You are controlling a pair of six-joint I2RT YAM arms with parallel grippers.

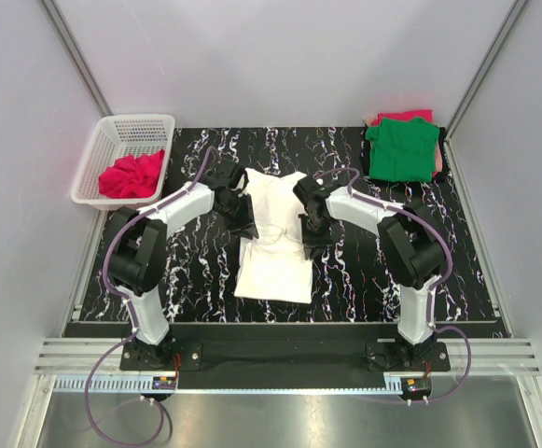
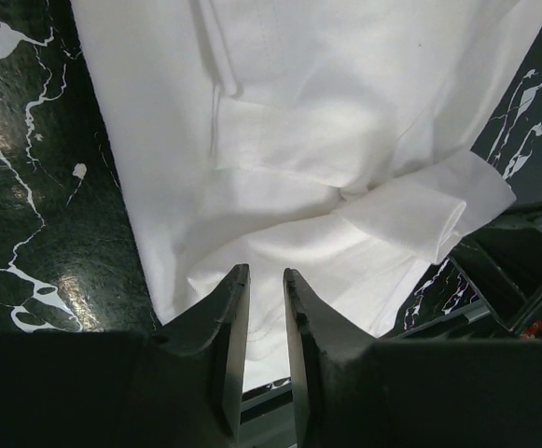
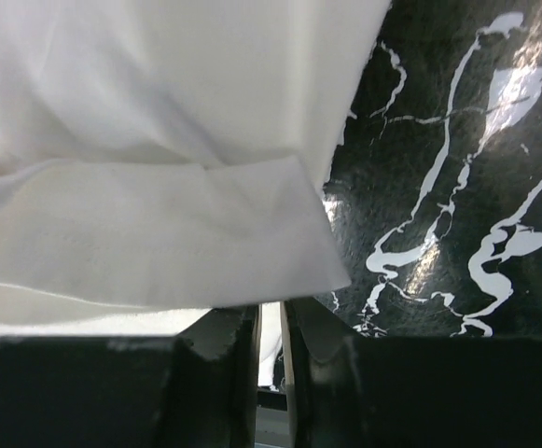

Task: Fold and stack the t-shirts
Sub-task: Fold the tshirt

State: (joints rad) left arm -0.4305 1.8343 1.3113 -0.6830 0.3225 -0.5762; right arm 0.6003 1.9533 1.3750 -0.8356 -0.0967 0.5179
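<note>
White t-shirt (image 1: 272,257) lying folded narrow in the middle of the worktop (image 1: 364,280)
Left claw (image 1: 248,228) and right claw (image 1: 308,245) down at its side edges, tips barely parted, grip on cloth impossible to tell; green t-shirt (image 1: 401,149) far right

the left arm (image 1: 175,207) and right arm (image 1: 366,211) look alike: glossy white tubular links set between bulky black joint housings (image 1: 136,254), each rising from a flat black base (image 1: 149,353). a thin purple cable (image 1: 87,392) trails along each arm and loops out below its base. the left gripper (image 2: 265,273) and right gripper (image 3: 269,313) carry matte black, wedge-shaped fingers (image 2: 222,327) tapering to slim tips.
</note>
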